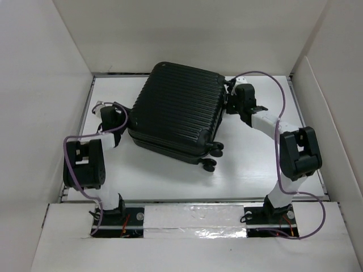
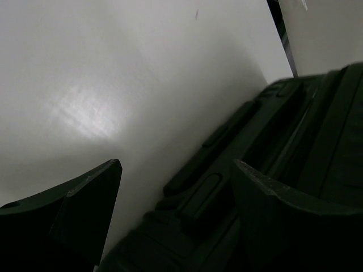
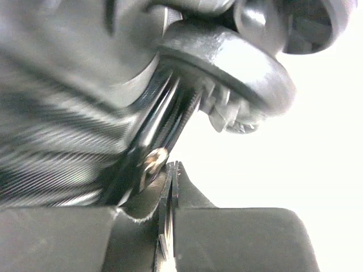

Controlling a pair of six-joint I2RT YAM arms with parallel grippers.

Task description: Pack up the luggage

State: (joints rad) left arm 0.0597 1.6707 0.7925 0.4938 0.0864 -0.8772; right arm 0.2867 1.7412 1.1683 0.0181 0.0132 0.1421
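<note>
The luggage (image 1: 176,113), a black ribbed hard-shell suitcase, lies flat and closed in the middle of the white table, with its caster wheels (image 1: 211,164) toward the front right. My left gripper (image 1: 120,116) stands open at its left edge. In the left wrist view (image 2: 177,164) the suitcase's side handle (image 2: 227,164) lies between the fingers. My right gripper (image 1: 229,101) is at the far right corner, shut. In the right wrist view its pads (image 3: 172,167) pinch a thin metal zipper pull beside the brass slider (image 3: 152,161), under a wheel (image 3: 227,62).
White walls (image 1: 51,85) enclose the table on the left, back and right. A white ledge (image 1: 187,218) runs along the near edge between the arm bases. Purple cables (image 1: 266,76) loop off both arms.
</note>
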